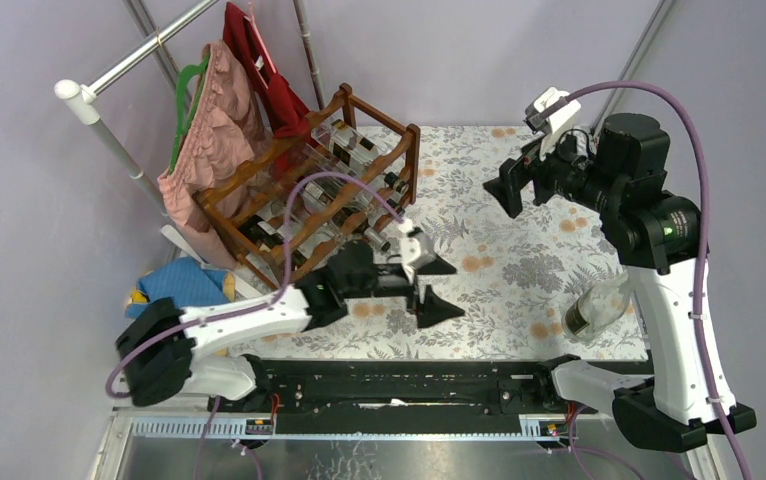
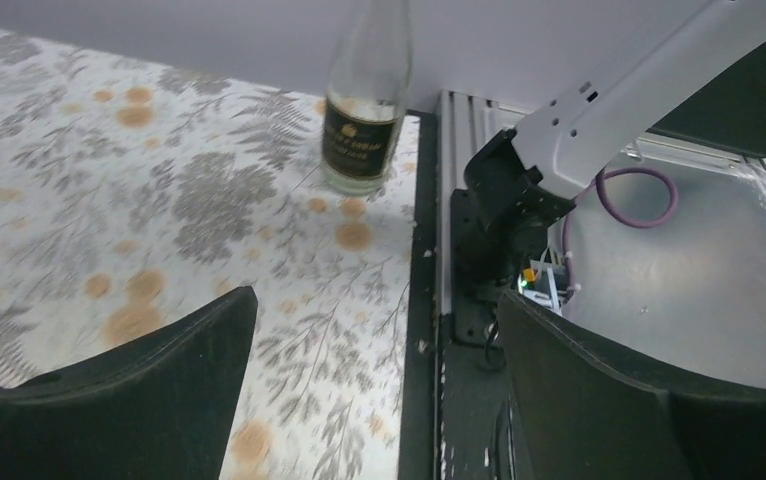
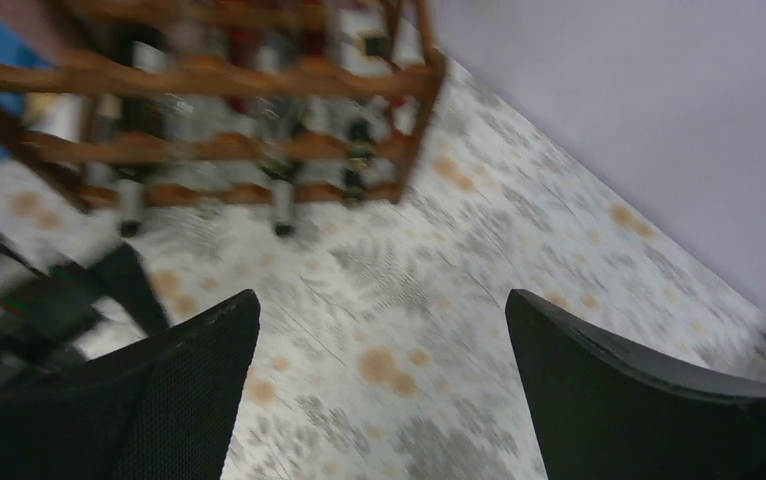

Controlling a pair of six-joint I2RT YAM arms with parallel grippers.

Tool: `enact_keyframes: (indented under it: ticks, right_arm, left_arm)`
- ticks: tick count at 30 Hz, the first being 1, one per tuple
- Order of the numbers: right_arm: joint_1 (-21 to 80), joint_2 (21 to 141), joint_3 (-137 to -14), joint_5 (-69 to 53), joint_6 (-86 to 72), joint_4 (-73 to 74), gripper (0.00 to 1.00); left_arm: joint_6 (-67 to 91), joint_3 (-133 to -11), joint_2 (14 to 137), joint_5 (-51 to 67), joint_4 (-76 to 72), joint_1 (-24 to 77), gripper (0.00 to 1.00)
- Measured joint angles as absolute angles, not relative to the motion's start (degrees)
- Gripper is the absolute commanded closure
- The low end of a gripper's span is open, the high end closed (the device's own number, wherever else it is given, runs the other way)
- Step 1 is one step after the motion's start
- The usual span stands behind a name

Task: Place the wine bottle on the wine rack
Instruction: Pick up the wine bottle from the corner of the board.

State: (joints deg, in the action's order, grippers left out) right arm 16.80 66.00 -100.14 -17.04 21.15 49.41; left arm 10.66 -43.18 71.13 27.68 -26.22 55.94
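Note:
A clear glass wine bottle (image 1: pixel 595 307) with a dark label stands upright at the table's front right, beside the right arm's white link; it also shows in the left wrist view (image 2: pixel 363 110). The dark reddish-brown wine rack (image 1: pixel 309 195) stands at the back left with several bottles lying in it; it is blurred in the right wrist view (image 3: pixel 219 110). My left gripper (image 1: pixel 439 285) is open and empty, well above the cloth in front of the rack. My right gripper (image 1: pixel 512 186) is open and empty, raised over the back right of the table.
A floral cloth (image 1: pixel 519 260) covers the table. Pink and red garments (image 1: pixel 217 110) hang on a rail left of the rack. A blue object (image 1: pixel 174 283) lies at the rack's near left. The black base rail (image 1: pixel 409 380) runs along the near edge.

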Motion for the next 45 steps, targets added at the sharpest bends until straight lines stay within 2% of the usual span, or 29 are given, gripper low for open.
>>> enact_keyframes:
  ticks: [6,10,18,24,34,45]
  right_arm:
    - [16.8,62.6,-93.0,-35.6,15.3,40.7,0.0]
    - [16.8,59.3,-90.7,-44.1,11.1,36.1,0.0]
    - [16.8,50.8,-80.4,-53.6,6.2,27.8,0.0]
    - [16.8,53.2,-79.8,-55.2,6.6,28.5,0.0]
    - [18.8,64.1,-82.7,-50.1,9.7,34.6,0.0]
    - [24.1,65.0,-81.1,-46.9,10.9,34.9,0.0]
  left_arm:
    - [10.5,-48.6,87.1,23.1,-41.4,61.2,0.03]
    - [11.0,-57.3,100.5,21.1,-51.3,61.8,0.03]
    - [10.6,-78.4,122.6,15.9,-59.0,65.9,0.02]
    - [10.3,-88.3,130.3,12.4,-59.5,67.1,0.01]
    - [10.4,-100.9,137.5,12.0,-56.1,67.1,0.01]
    - [12.3,-110.3,142.3,13.6,-52.6,67.2,0.02]
